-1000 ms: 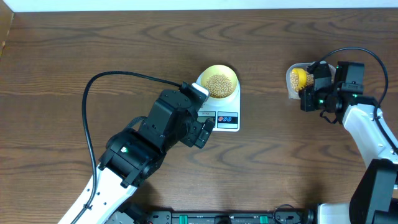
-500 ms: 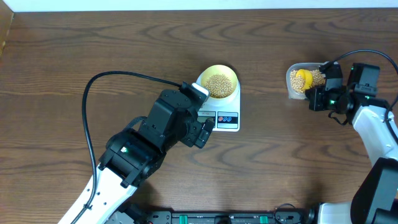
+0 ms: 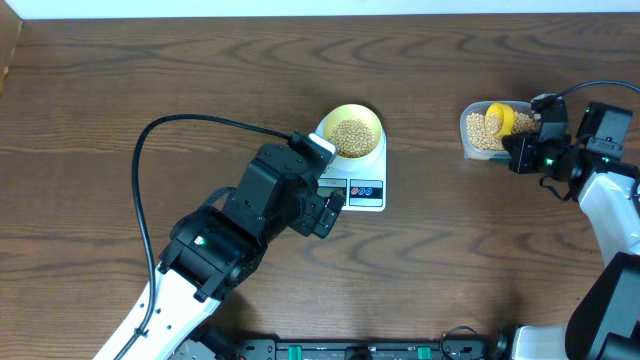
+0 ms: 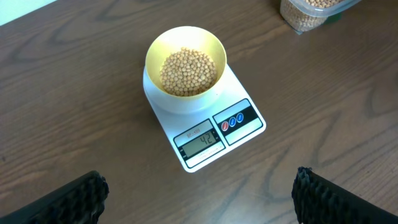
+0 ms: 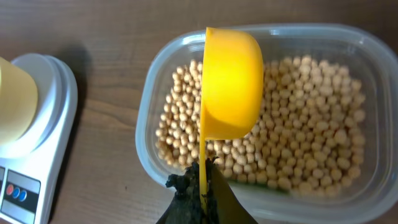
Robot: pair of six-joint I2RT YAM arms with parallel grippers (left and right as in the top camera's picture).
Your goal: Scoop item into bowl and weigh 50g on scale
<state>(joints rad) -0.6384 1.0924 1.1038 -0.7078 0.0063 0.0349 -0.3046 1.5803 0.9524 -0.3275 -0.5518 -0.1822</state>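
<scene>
The pale-yellow bowl (image 3: pixel 353 132) (image 4: pixel 185 61) stands on the white scale (image 3: pixel 362 188) (image 4: pixel 239 109) and holds a heap of tan beans (image 4: pixel 188 71). My left gripper (image 4: pixel 199 198) is open, hovering above the wood in front of the scale. My right gripper (image 5: pixel 202 186) (image 3: pixel 522 150) is shut on the thin handle of a bright yellow scoop (image 5: pixel 228 84) (image 3: pixel 499 118). The scoop is turned on its side over the clear tub (image 5: pixel 367 193) (image 3: pixel 466 138) of beans (image 5: pixel 298 149). No beans show in the scoop.
The scale's display (image 4: pixel 199 139) is lit and faces the left wrist camera. The left arm's black cable (image 3: pixel 145 150) loops over the table at the left. The tub sits near the table's far right, close to the right arm.
My right gripper has drawn back to the right, taking the scoop across the tub toward its right side. The left arm, bowl and scale have not moved.
</scene>
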